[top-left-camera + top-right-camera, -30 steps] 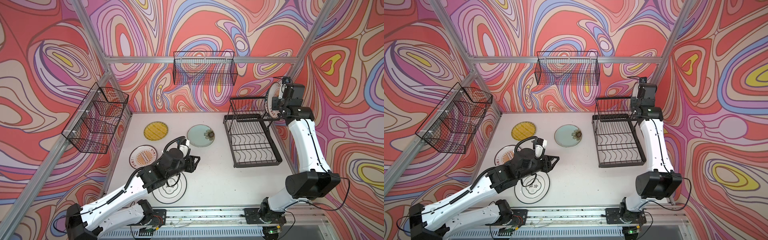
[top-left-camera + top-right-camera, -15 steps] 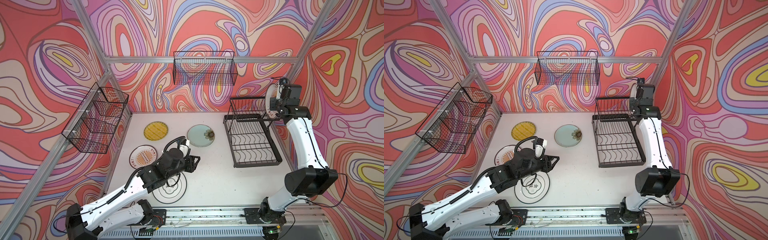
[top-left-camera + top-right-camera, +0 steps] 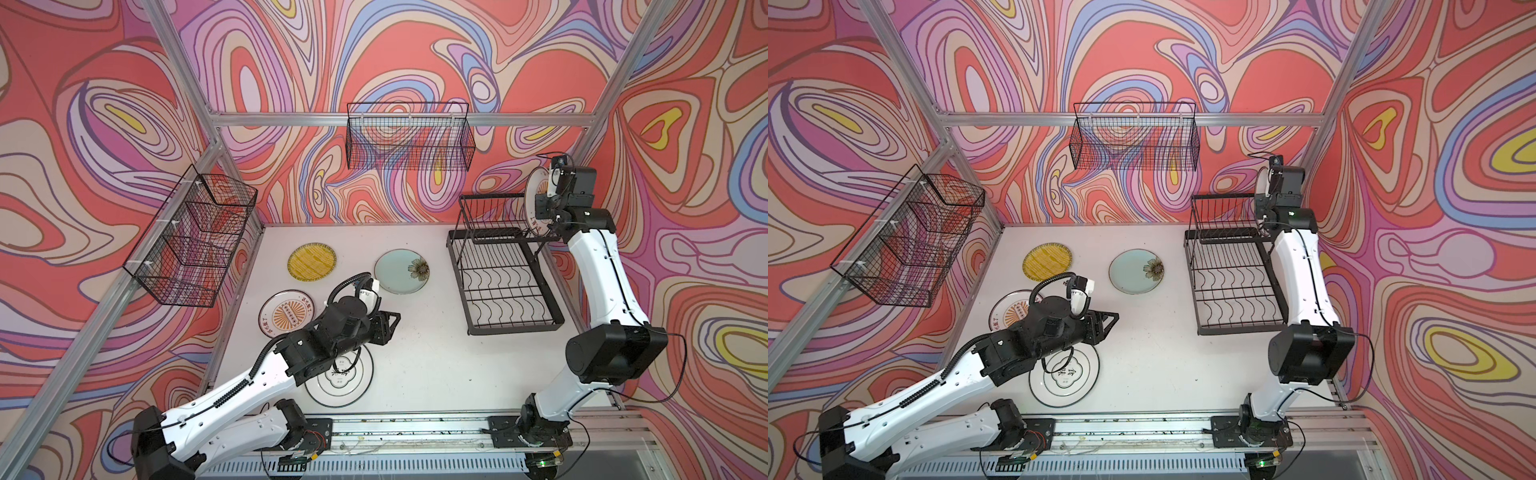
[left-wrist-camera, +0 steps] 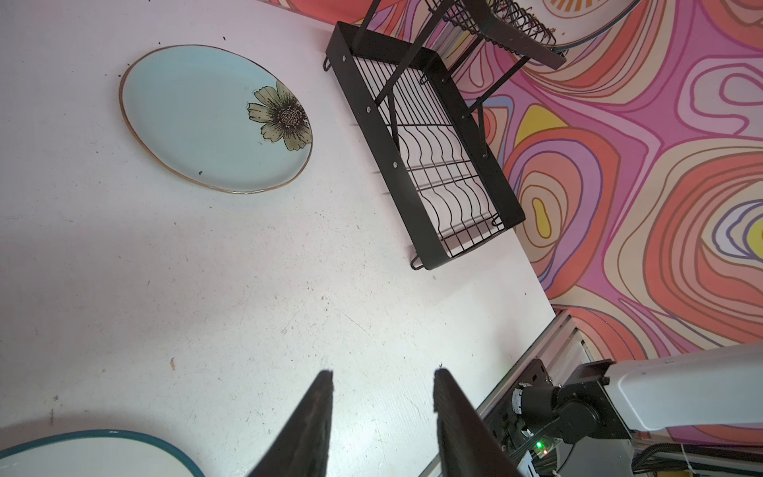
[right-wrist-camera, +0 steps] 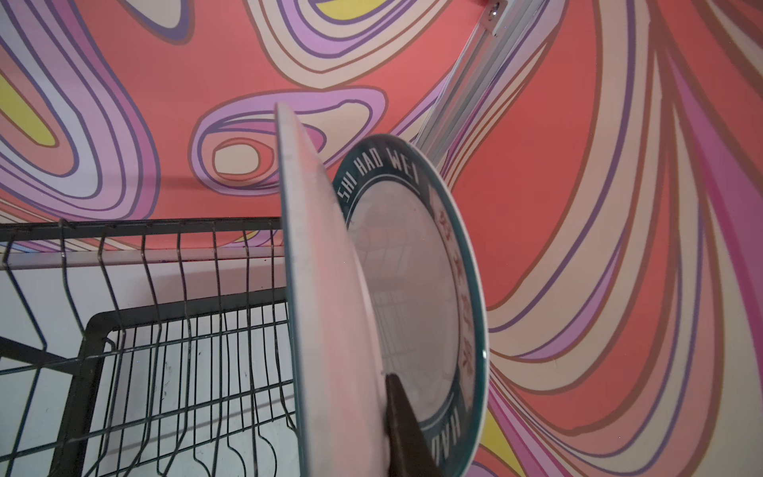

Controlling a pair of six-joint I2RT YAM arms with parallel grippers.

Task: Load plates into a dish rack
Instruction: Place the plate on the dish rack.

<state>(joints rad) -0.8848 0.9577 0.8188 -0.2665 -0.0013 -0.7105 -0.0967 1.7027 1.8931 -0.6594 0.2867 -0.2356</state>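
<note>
Right arm [image 3: 598,266] stretched far, right gripper [image 3: 541,205] clamped on white dark-rimmed round plate [image 3: 532,187].
Plate upright over far-right corner of black wire dish rack [image 3: 515,327]; left gripper [image 4: 382,373] part-open, empty.

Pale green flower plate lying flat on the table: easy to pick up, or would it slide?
Probably stiff and breakable: the pale green round glazed plate looks ceramic. Its low rim lies flat on the smooth white table, so it likely slides when nudged.
</note>
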